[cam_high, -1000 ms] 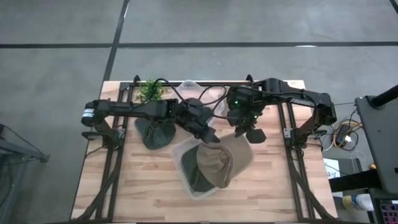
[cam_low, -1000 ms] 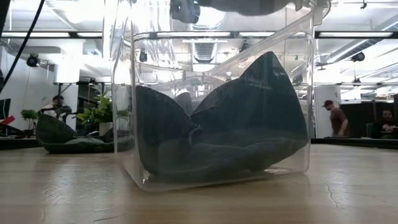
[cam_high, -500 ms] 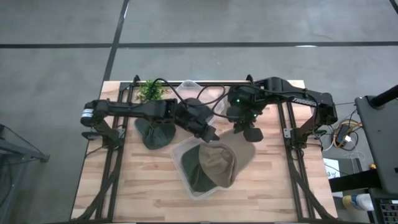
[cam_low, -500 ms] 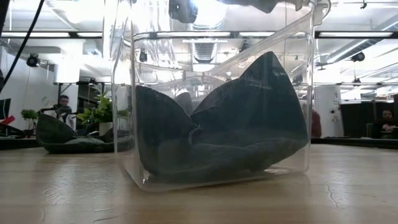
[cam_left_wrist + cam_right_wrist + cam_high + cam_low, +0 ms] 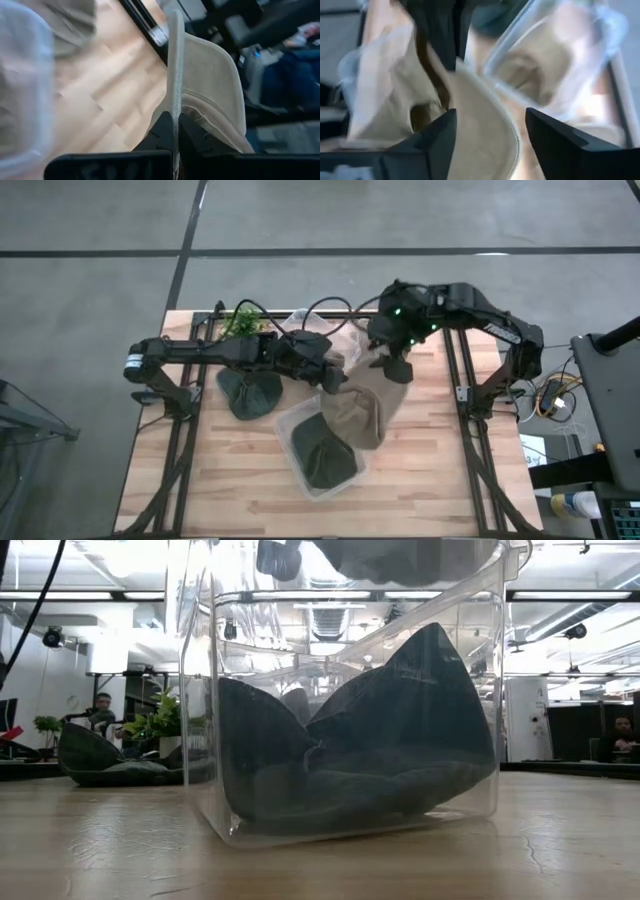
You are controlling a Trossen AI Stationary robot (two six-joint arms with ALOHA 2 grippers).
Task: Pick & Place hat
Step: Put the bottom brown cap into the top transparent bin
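Observation:
A tan hat (image 5: 358, 416) hangs over the far right corner of a clear bin (image 5: 300, 470). Inside the bin lies a dark green hat (image 5: 322, 460), which also fills the bin in the low view (image 5: 350, 760). My left gripper (image 5: 330, 377) reaches in from the left and is shut on the tan hat's brim. My right gripper (image 5: 395, 366) is open just beyond the hat, toward the far edge. In its wrist view its fingers (image 5: 434, 142) stand on either side of the tan brim (image 5: 480, 125), apart from it. A second dark green hat (image 5: 250, 392) rests flat on the table. My left gripper pinches the edge of the tan hat's brim (image 5: 174, 107) between its two fingers, with the brim standing on edge in the jaws. It comes from the table's left, slanting downward. The crown (image 5: 215, 85) hangs beside and below the fingers, over the bin.
A second clear bin (image 5: 308, 328) and a small green plant (image 5: 240, 325) stand at the table's far edge. The black arm frames (image 5: 185, 450) run along both sides. Bare wood lies near the front edge (image 5: 420, 490). People are in the room beyond.
My right gripper has let go of the tan hat and drawn back toward the far edge. My left gripper now holds the hat by the brim and has moved slightly toward the far edge. The hat has come off the bin's top toward the far side, uncovering the green hat.

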